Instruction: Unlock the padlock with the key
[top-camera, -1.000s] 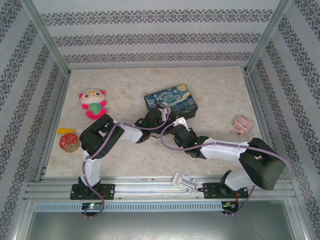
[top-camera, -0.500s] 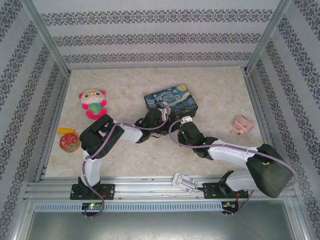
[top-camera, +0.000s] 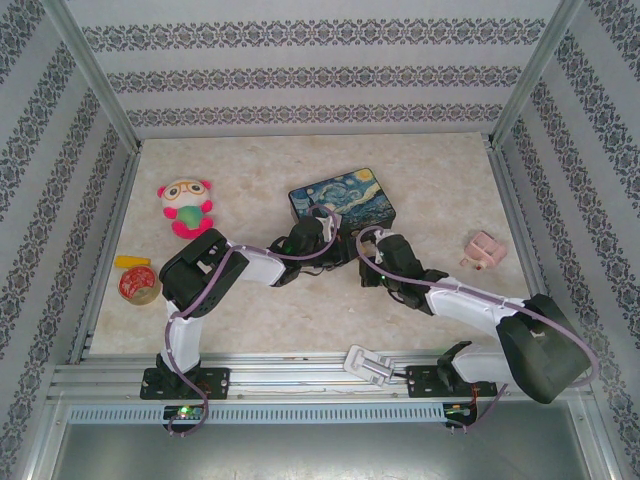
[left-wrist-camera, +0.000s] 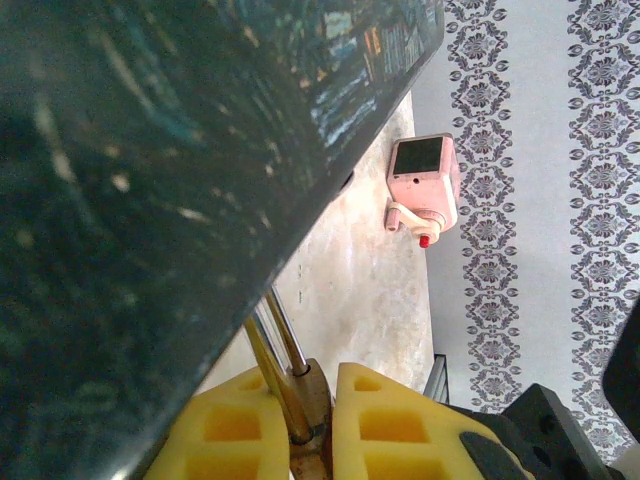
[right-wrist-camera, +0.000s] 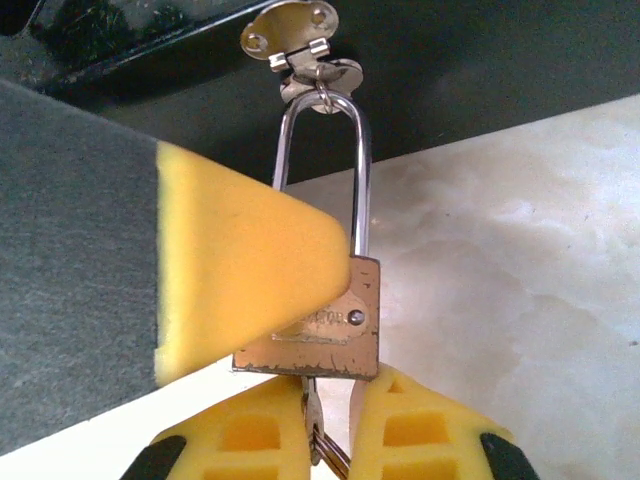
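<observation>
Swinging its elbow out to the right, our right arm is turning the right gripper (top-camera: 365, 264) on the spot, while our left arm is keeping its place.

We are clamping the left gripper (left-wrist-camera: 318, 400) on the brass body of the padlock (right-wrist-camera: 318, 325). One of its pads (right-wrist-camera: 240, 270) is pressing the padlock's left face in the right wrist view. The padlock is hanging at the tin's near side, just above the table (right-wrist-camera: 520, 250), with its shackle (right-wrist-camera: 356, 170) passing through a ring under the hasp (right-wrist-camera: 290, 30). The shackle's right leg is entering the body; the pad is hiding the left leg.

From below, we are gripping the key (right-wrist-camera: 312, 405), the right gripper's pads closed tight on it. The key is sitting in the bottom of the padlock, and a wire ring is showing between the pads.

A plush toy (top-camera: 185, 205) and a tape roll (top-camera: 138, 285) are lying well apart on the left, and a pink gadget (top-camera: 483, 250) is lying on the right.
</observation>
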